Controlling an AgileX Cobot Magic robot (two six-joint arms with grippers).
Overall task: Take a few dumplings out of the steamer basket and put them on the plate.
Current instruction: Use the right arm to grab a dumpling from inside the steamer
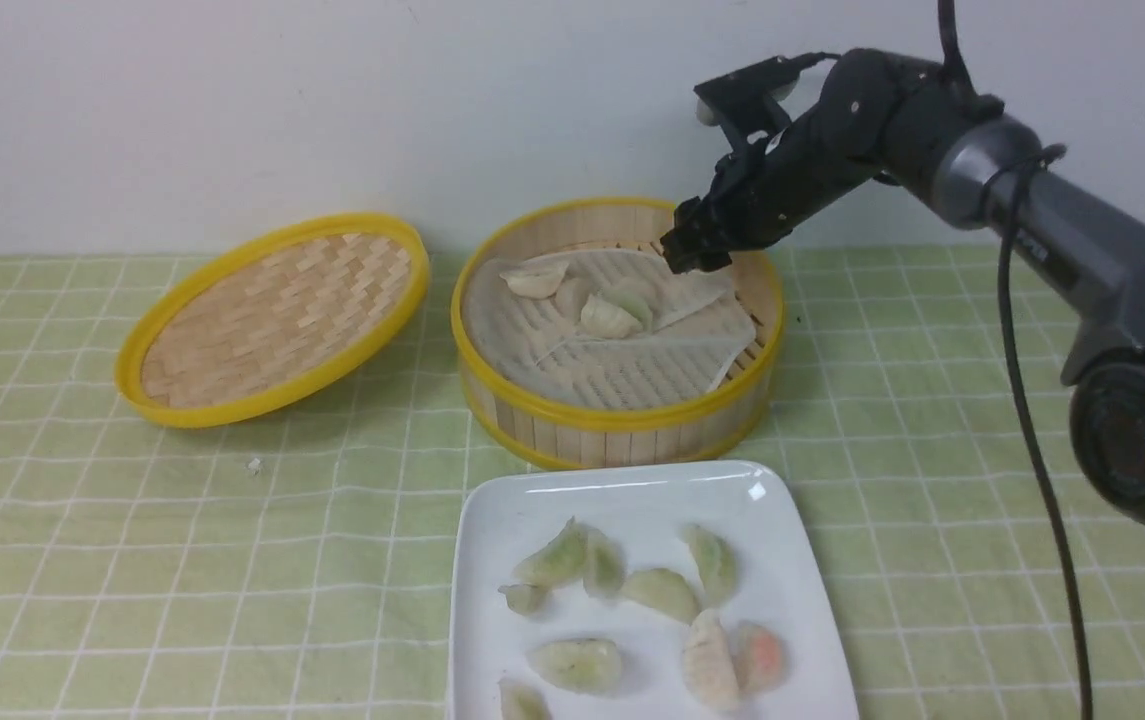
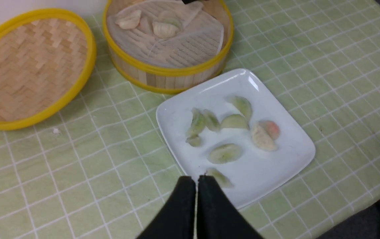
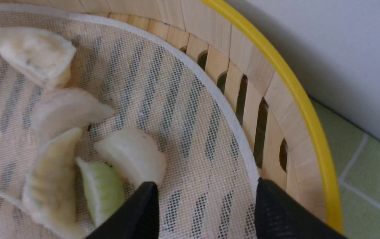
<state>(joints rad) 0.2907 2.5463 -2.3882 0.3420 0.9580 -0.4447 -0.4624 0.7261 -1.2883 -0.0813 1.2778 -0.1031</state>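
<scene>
The steamer basket stands mid-table behind the plate. Several pale dumplings lie on its cloth lining. My right gripper hangs over the basket's far right inner edge and is open, with only cloth between its fingers. One finger sits beside a whitish dumpling and a green-tinted one; the other is near the basket wall. Several dumplings lie on the plate. My left gripper is shut and empty above the plate's near edge, outside the front view.
The shallow woven lid leans tilted to the left of the basket. A green checked cloth covers the table, with a small crumb on it. A wall stands close behind the basket. The right arm's cable hangs at the right.
</scene>
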